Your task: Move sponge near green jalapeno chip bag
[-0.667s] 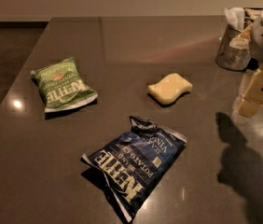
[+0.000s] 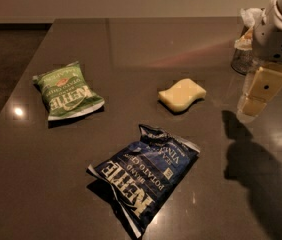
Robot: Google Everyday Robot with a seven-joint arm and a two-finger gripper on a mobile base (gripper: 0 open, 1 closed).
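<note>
Nudged the tool (image 2: 261,91) a hair toward 9 o'clock since the earlier frame, so a bit closer to the sponge (image 2: 182,95). Left the sponge and both bags exactly where they were. Hovering over the right side of the table (image 2: 131,44) now, at 3 o'clock from the sponge, clearly apart from it and carrying nothing. Fingers spread wide open. Looks like lining up for the pick and nothing more yet.

Found the sponge lying flat a bit right of table centre, touching nothing, with nothing crowding it. Should be an easy drop-in from above. Got the green jalapeno chip bag (image 2: 68,90) over at 9 o'clock from it, well apart and lying flat, so the whole carry left to do. Probably worth steering clear of the dark blue Kettle bag (image 2: 146,176) at 7 o'clock from the sponge, crumpled and sitting just under the straight path.

Readable stuff: white "KETTLE" on the green bag, turned roughly upside down. Same word plus "BRAND" and "POTATO CHIPS" upside down on the blue one, maybe "VINEGAR" too, but too crinkled to swear by.

Also spotted a clear cup (image 2: 241,59) stuffed with something white at 11 o'clock from the tool, out of the way.
</note>
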